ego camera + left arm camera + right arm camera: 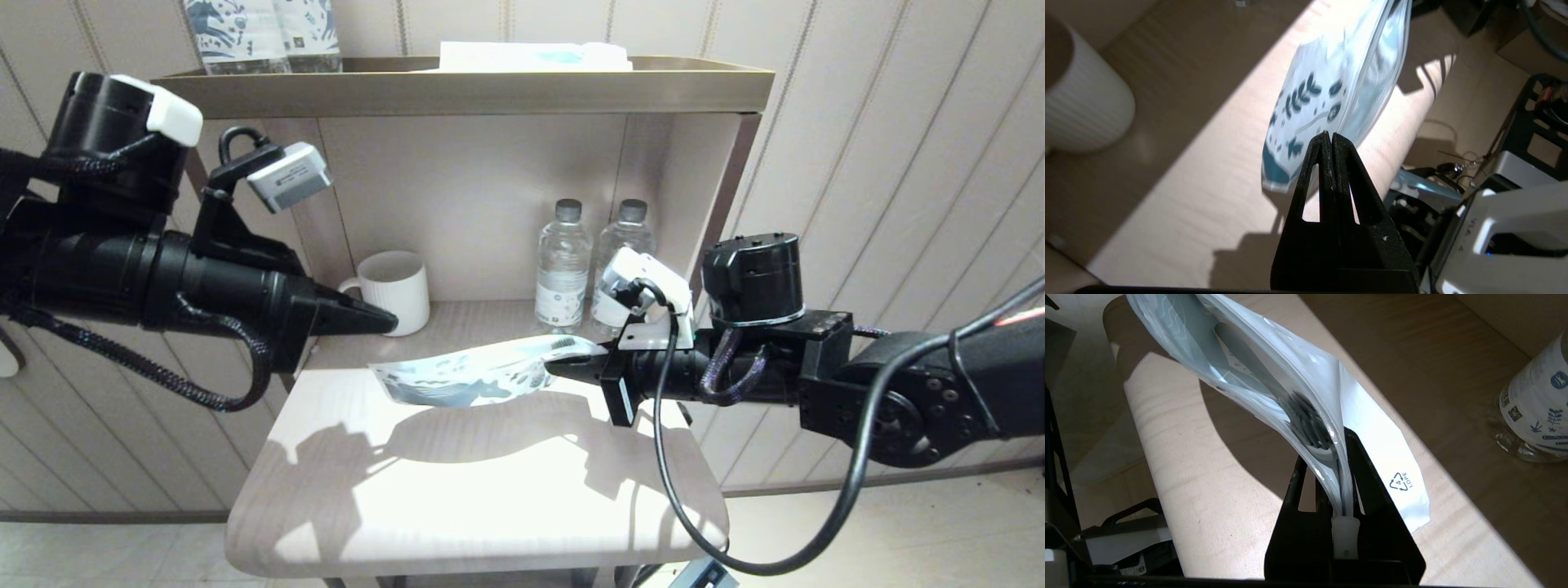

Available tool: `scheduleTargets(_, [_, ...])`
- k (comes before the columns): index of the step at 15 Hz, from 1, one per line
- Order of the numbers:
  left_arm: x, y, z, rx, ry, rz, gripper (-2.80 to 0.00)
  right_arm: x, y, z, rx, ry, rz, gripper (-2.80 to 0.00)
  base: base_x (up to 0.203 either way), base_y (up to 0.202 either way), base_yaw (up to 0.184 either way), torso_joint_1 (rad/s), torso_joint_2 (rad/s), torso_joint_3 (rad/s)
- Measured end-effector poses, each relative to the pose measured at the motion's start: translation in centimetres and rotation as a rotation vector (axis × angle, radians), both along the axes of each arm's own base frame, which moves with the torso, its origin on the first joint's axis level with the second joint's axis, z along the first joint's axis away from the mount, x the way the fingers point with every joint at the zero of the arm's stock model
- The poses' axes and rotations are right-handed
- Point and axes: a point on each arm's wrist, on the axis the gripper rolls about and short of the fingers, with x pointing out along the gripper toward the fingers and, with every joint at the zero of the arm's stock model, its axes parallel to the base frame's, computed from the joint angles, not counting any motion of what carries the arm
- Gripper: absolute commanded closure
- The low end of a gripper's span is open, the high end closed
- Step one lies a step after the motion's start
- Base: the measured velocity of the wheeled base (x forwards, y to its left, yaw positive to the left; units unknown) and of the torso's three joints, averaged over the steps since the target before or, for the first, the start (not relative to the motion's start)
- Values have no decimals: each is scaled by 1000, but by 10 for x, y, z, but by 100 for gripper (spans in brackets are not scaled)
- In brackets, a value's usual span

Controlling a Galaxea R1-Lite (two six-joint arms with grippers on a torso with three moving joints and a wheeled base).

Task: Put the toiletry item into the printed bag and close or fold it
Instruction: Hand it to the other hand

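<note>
The printed bag (478, 377), white with dark blue doodles, hangs lengthwise just above the small table (457, 498). My right gripper (563, 367) is shut on its right end, with the bag's edge and a white slider pinched between the fingers (1372, 486). The toiletry item, a grey toothbrush, lies inside the bag; its dark bristle head (1306, 420) shows through the film close to my right jaws. My left gripper (385, 320) is shut and holds nothing. It hovers left of the bag (1327, 94), apart from its free end, in front of the mug.
A white ribbed mug (396, 290) stands at the back left of the shelf niche, and two clear water bottles (563, 265) at the back right, close behind my right wrist. Water bottles with blue-and-white printed labels (261, 33) stand on the top shelf.
</note>
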Motion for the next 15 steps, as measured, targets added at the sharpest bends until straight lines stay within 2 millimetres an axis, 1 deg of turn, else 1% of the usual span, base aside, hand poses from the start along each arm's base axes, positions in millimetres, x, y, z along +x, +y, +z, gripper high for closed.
scheduleTargets(2, [-7,26,-18,-16,57,31,0,-3,-3,8,-10,35,-4,0,0,0,0,0,0,0])
scheduleTargets(3, [-10,35,-24,-31,75,25,0,-6,-3,14,-14,64,-6,0,0,0,0,0,0,0])
scheduleTargets(5, [-15,42,-28,-65,84,1,0,-13,-7,32,-33,157,-18,0,0,0,0,0,0,0])
scheduleTargets(9, [-14,43,-26,-104,52,-34,0,-36,-17,76,-141,314,-11,0,0,0,0,0,0,0])
scheduleTargets(12, [-10,41,-27,-140,54,-94,0,-57,-30,90,-316,380,44,0,0,0,0,0,0,0])
scheduleTargets(15, [2,35,-30,-149,52,-146,0,-69,-37,98,-470,432,21,0,0,0,0,0,0,0])
